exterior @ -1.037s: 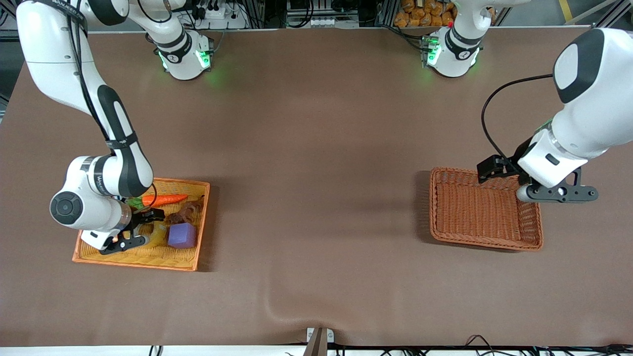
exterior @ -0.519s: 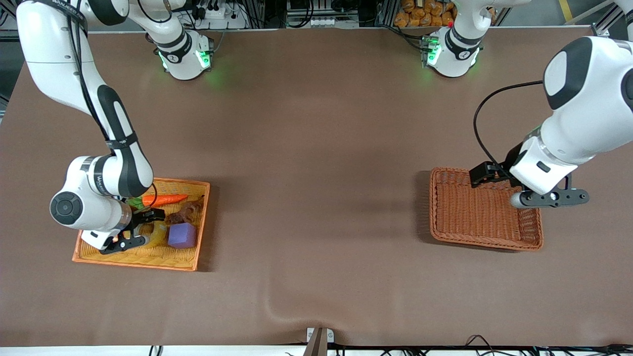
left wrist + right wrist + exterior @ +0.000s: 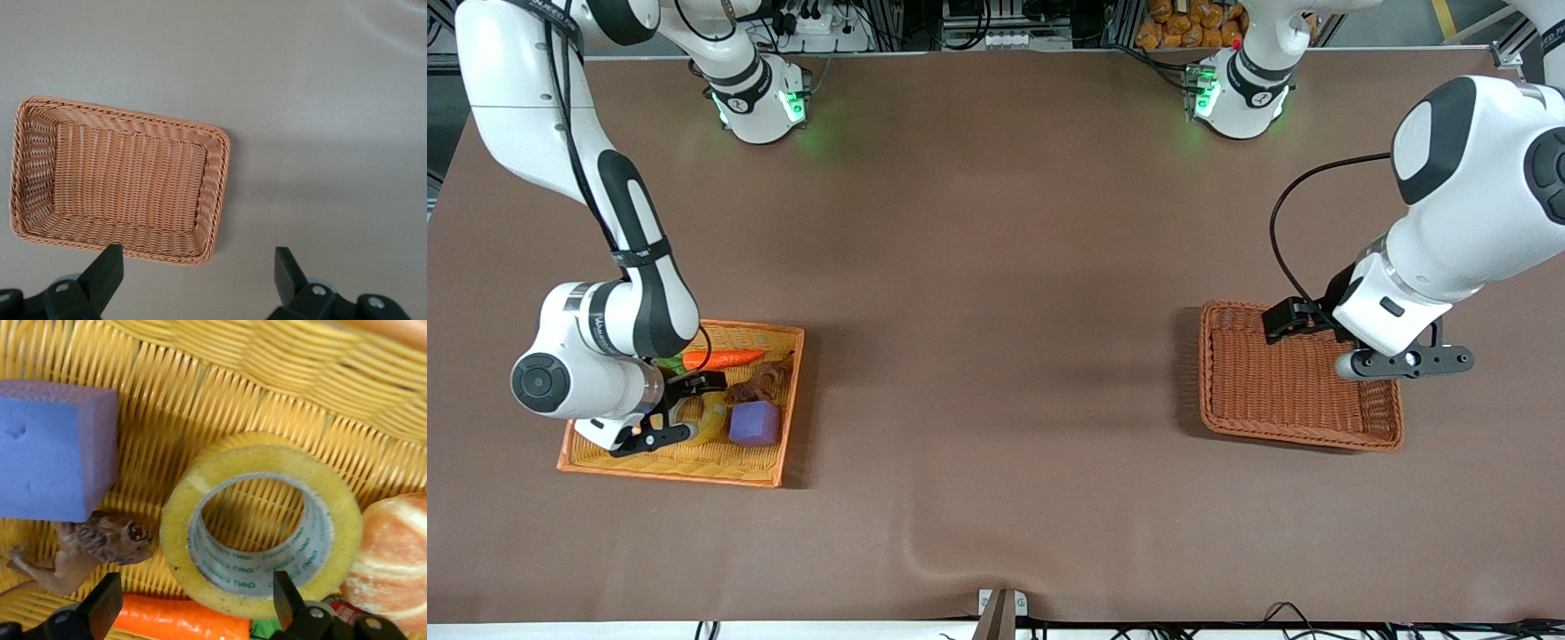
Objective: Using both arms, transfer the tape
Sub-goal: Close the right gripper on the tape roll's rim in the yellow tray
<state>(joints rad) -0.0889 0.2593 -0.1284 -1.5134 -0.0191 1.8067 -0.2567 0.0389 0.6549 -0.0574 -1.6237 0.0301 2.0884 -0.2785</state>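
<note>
Right wrist view: the tape point(image 3: 261, 527) is seen lying flat in the yellow basket point(image 3: 769, 458), beside the purple block point(image 3: 53, 450), a carrot point(image 3: 180, 623) and what seems a toy lion point(image 3: 100, 543). The right gripper point(image 3: 193, 613) is held just over the tape, fingers apart. The left gripper point(image 3: 197, 273) is held spread wide over the brown basket point(image 3: 217, 173).

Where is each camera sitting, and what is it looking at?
Front view: high across the table, facing both arms; right gripper over the yellow basket, left gripper over the brown basket.
Left wrist view: looks down on the brown basket; open fingers show.
Right wrist view: looks down on the tape, purple block, carrot; open fingers show.
Shared: both baskets.
</note>
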